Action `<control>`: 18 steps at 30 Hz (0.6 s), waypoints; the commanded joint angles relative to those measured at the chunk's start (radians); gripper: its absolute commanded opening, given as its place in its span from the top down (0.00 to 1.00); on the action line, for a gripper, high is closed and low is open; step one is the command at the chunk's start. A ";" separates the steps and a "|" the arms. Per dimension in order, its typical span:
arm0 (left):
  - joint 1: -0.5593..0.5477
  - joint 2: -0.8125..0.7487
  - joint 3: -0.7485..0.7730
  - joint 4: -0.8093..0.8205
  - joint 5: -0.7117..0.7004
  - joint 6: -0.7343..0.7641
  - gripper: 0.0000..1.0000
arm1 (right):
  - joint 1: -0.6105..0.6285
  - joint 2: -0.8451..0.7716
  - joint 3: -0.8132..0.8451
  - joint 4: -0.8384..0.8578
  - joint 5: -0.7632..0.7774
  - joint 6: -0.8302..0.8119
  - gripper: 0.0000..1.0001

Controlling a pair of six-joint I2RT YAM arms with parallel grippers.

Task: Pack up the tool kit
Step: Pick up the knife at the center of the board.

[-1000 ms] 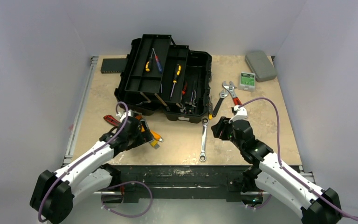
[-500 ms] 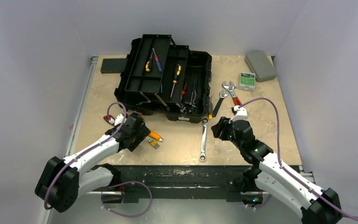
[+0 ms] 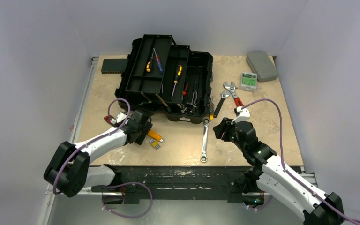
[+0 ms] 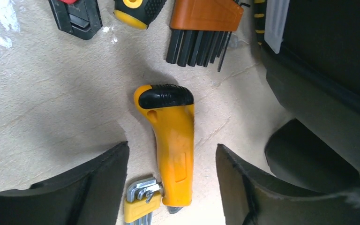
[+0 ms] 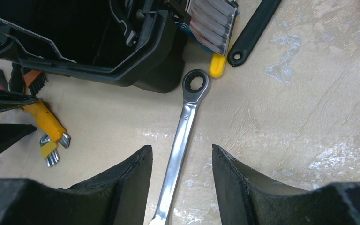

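Tabletop (image 3: 272, 136): beige, carrying all items.

Toolbox (image 3: 187, 116): seen standing open at the far centre of the tabletop, with 2 tiered trays folded out to its left. 2 screwdrivers are seen in the upper tray (image 3: 145, 65) and 1 in the lower; further tools are seen in the main well, too dark to be told apart.

Left gripper (image 4: 171, 154): held low over a yellow-handled tool (image 4: 168, 136) that lies flat just in front of the toolbox. Its fingers (image 4: 98, 183) are spread, 1 on each side of the handle, with bare tabletop seen in both gaps. Nothing is gripped.

Right gripper (image 5: 180, 152): held above the ratchet wrench (image 5: 187, 117), which lies near the toolbox's front right corner. Its fingers (image 5: 117, 187) are spread astride the shaft without contact. Nothing is gripped.

Loose tools unpacked: an orange hex-key set (image 4: 206, 23) and a small yellow key set (image 4: 140, 201), the latter touching the yellow handle's near end; 2 adjustable wrenches (image 3: 229, 93) right of the toolbox.

Step judged: pick-up of the yellow-handled tool, grasp not yet made.

Next move, judged: the left fingers are to be closed squarely across the handle, the small key set is to be left undisturbed, and the tool is then to be lifted over the toolbox wall.
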 commanded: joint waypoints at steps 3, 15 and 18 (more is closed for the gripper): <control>-0.011 0.069 0.068 -0.096 -0.048 -0.130 0.40 | -0.002 -0.023 0.020 -0.007 0.017 -0.005 0.51; -0.014 0.270 0.176 -0.248 0.023 -0.187 0.77 | -0.002 -0.148 0.014 -0.058 0.071 0.012 0.53; -0.014 0.212 0.138 -0.257 -0.011 -0.203 0.89 | -0.002 -0.197 0.004 -0.063 0.080 0.007 0.52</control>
